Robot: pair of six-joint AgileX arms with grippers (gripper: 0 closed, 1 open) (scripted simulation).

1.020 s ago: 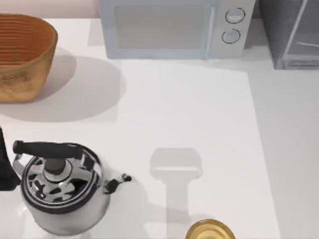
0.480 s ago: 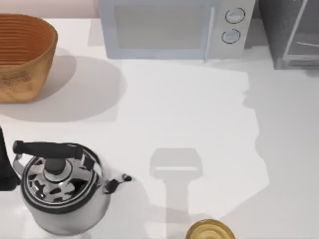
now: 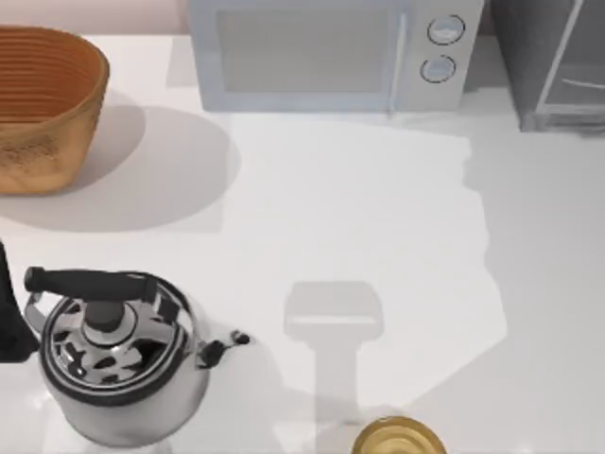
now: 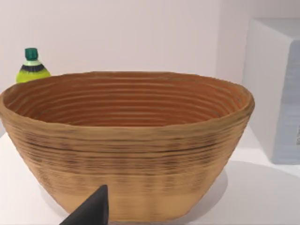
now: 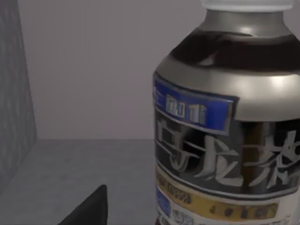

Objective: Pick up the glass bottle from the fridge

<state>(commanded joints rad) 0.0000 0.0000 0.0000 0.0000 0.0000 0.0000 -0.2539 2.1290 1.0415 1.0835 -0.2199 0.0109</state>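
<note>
The large dark grey box-shaped fridge [image 3: 553, 61], with its pale metallic door frame, stands at the far right corner of the white table [image 3: 378, 218], just beside the light grey microwave with two round knobs [image 3: 326, 52]. The right wrist view looks into a grey-floored, grey-walled compartment that I take to be the fridge's inside, and there the small glass bottle [image 5: 229, 122] stands upright: white cap on top, silvery shoulder, blue label marks and pale lettering around the body. Its long axis is vertical, and it sits very close in front of the right wrist camera, off to one side of the dark fingertip [image 5: 91, 208] that pokes into that view. So the right arm is plainly the nearer one, and I judge that the coming grasp turns on bringing the fingers level with the bottle's body, one on each side, before closing. Whether the right fingers are apart or together, I cannot tell. The left arm is parked at the table's left, near the shiny steel kettle with a black handle [image 3: 118, 364], its wrist camera facing the woven tan basket [image 4: 126, 140]; its finger state cannot be told either. A small amber-gold round jar [image 3: 399, 439] sits at the near edge.
</note>
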